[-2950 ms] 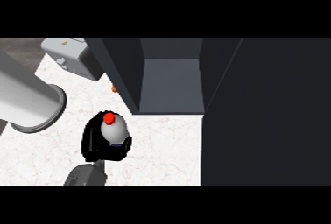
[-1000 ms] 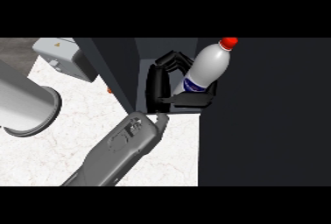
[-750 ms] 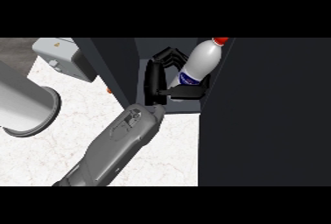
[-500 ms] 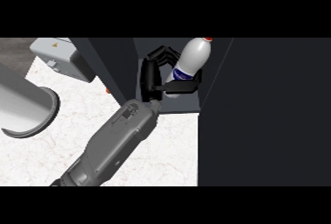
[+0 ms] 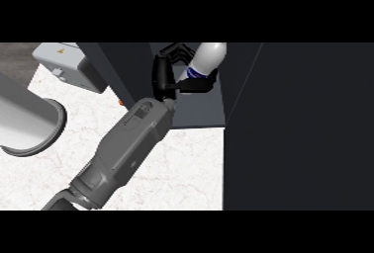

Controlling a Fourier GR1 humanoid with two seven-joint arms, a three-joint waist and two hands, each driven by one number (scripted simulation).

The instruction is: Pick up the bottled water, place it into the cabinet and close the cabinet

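One hand (image 5: pixel 166 74) in the head view, the left, at twelve o'clock, fingers curled round the bottle (image 5: pixel 205 60). That bottle is tilted inside the open cabinet (image 5: pixel 201 111), above its floor. Dark door (image 5: pixel 300 128) at three o'clock; grey cylinder (image 5: pixel 25 123) at nine.

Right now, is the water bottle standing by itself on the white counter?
No, the bottled water is held up inside the open cabinet, with the hand curled around it.
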